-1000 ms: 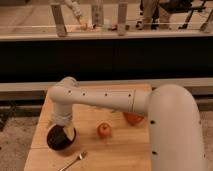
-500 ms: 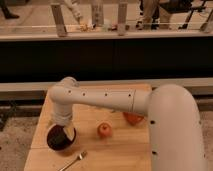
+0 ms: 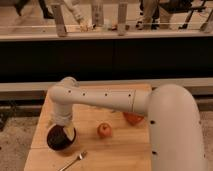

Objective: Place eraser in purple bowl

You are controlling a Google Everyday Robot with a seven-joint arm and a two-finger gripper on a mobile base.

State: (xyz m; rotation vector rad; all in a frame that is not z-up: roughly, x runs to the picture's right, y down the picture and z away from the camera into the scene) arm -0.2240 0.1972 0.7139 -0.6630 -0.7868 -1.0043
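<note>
The purple bowl (image 3: 60,140) is a dark round shallow bowl at the front left of the wooden table (image 3: 125,150). My white arm reaches across the table from the right and bends down at the left. My gripper (image 3: 64,131) hangs right over the bowl, its tip at or just inside the rim. The eraser does not show; it is hidden by the gripper or the bowl.
A red apple (image 3: 104,130) sits in the table's middle. An orange-red round fruit (image 3: 133,118) lies partly under my arm. A metal fork (image 3: 73,161) lies near the front edge. A dark barrier with railing runs behind the table.
</note>
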